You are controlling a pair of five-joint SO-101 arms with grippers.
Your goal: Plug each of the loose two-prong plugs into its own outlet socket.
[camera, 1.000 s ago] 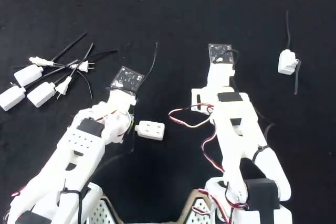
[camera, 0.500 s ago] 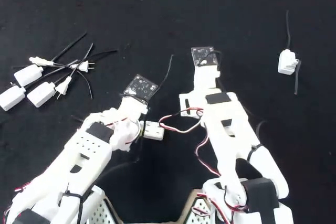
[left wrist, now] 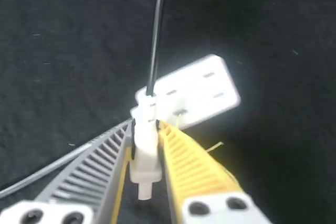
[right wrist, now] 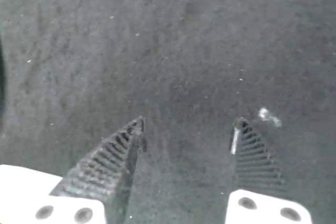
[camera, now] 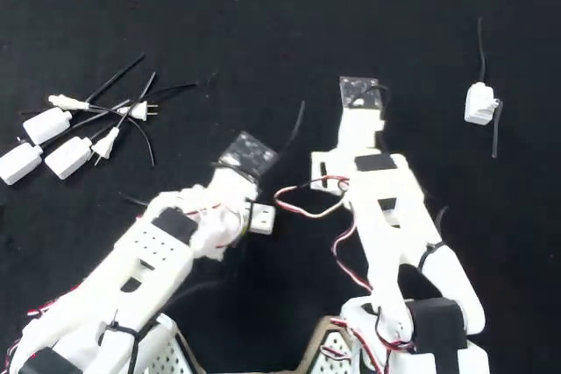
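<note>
The black cloth-covered table [camera: 263, 32] carries both arms. The right gripper [right wrist: 186, 129] hangs over bare cloth, jaws spread and empty. Near the table's middle lies a white rectangular plastic outlet block [left wrist: 199, 90]. The left gripper [left wrist: 149, 127] clamps a white two-prong plug with a black cord [left wrist: 144, 156] against the block's edge.

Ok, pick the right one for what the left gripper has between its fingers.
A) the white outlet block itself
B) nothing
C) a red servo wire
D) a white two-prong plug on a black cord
D: in the left wrist view the left gripper is clamped on the white two-prong plug, whose black cord leads away and whose front end points away from the white outlet block.
</note>
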